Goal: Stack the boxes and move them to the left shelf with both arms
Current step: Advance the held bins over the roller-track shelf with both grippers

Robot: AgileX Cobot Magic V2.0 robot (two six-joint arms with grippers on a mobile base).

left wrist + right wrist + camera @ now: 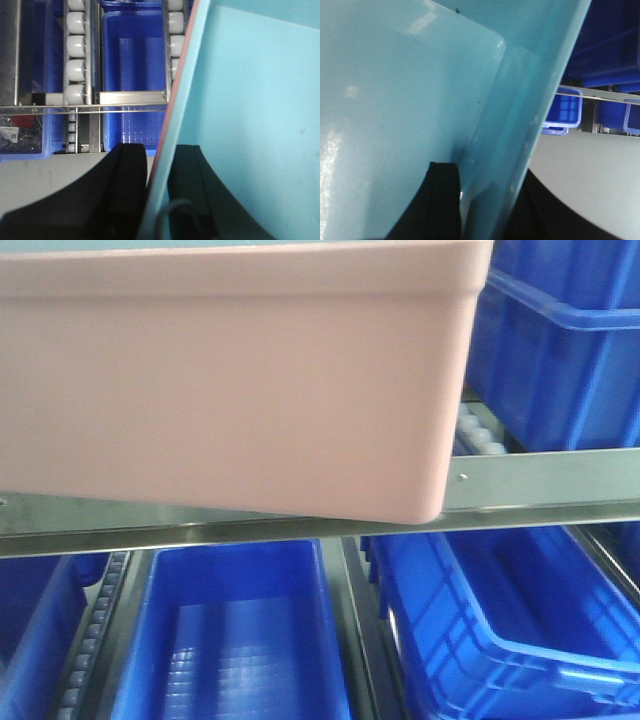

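The salmon pink box fills the upper left of the front view, held in the air just in front of the left shelf's steel front bar. A strip of the light blue box's rim shows inside it at the top. In the left wrist view my left gripper is shut on the stacked walls, light blue inside and a pink edge outside. My right gripper is shut on the light blue box's opposite wall; the pink box is hidden there.
Dark blue ribbed bins stand on the lower level and on the shelf at upper right. White rollers run in lanes behind the steel bar. A grey surface lies below the right wrist.
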